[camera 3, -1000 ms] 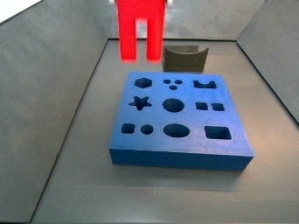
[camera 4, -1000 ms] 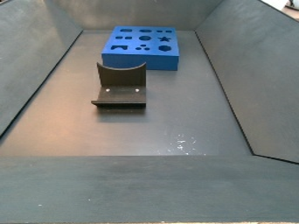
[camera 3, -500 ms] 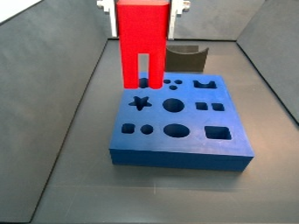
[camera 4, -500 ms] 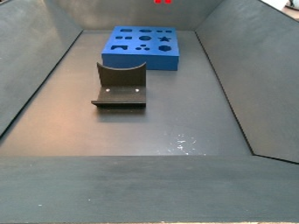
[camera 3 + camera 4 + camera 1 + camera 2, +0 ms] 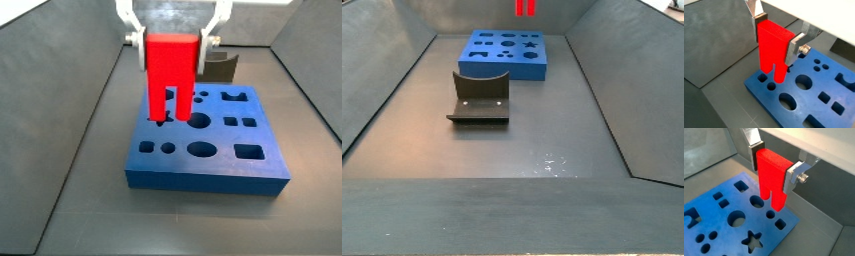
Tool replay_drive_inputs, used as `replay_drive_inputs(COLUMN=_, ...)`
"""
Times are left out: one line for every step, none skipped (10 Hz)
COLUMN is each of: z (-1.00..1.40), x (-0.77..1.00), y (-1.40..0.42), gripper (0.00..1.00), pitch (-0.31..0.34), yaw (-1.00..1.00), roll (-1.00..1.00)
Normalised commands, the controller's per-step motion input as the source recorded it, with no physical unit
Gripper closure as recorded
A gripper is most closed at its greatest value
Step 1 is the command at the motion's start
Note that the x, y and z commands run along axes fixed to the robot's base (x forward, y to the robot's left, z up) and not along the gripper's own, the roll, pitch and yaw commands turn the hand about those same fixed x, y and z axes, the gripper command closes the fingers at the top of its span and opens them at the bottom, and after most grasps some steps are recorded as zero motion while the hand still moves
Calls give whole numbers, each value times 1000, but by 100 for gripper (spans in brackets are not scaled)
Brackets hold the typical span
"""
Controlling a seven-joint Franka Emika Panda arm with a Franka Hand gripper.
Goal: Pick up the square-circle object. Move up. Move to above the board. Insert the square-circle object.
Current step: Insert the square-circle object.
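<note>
My gripper is shut on the square-circle object, a tall bright red block with two prongs pointing down. It hangs upright some way above the board, the flat blue slab with dark cut-out holes, over its left part near the star hole. Both wrist views show the silver fingers clamping the block's upper end, with the prongs some way above the board near small round holes. In a side view only the prong tips show, above the board.
The fixture, a dark L-shaped bracket on a base plate, stands on the grey floor beside the board. It also shows behind the board. Sloping grey walls enclose the bin on all sides.
The gripper has come down and forward with the red block. It hung higher above the board; now its prongs are some way above the board's left part.
</note>
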Motion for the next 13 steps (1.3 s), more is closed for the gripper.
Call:
replay_drive_inputs(z=-377, x=-49, y=9, gripper=100, pitch=-11, yaw=0, roll=0)
replay_drive_inputs(z=-334, x=-60, y=11, gripper=100, pitch=-30, yaw=0, roll=-4)
replay_drive_inputs(z=-303, x=-49, y=14, gripper=100, pitch=-30, yaw=-3, roll=-6)
replay_drive_inputs(z=-300, x=-97, y=26, gripper=100, pitch=-30, yaw=0, roll=0)
replay_drive_inputs(z=-300, x=-103, y=17, gripper=100, pitch=-34, yaw=0, roll=0)
replay_drive_inputs(z=-289, x=-126, y=9, gripper=100, pitch=-36, yaw=0, roll=0)
replay_drive_inputs(z=-269, x=-166, y=0, gripper=100, pitch=-47, yaw=-11, roll=0)
replay_drive_inputs(z=-214, x=-117, y=0, gripper=100, pitch=-36, yaw=-11, roll=0)
replay_drive_inputs(z=-189, x=-80, y=0, gripper=100, pitch=-20, yaw=-14, roll=0)
replay_drive_inputs(z=-194, x=-103, y=0, gripper=100, pitch=-21, yaw=-14, roll=0)
replay_drive_inputs(z=-189, x=-66, y=6, gripper=100, pitch=-7, yaw=-17, roll=0)
replay_drive_inputs(z=-143, x=0, y=0, gripper=100, pitch=0, yaw=-3, roll=0)
replay_drive_inputs(z=-66, x=129, y=0, gripper=100, pitch=0, yaw=0, roll=0)
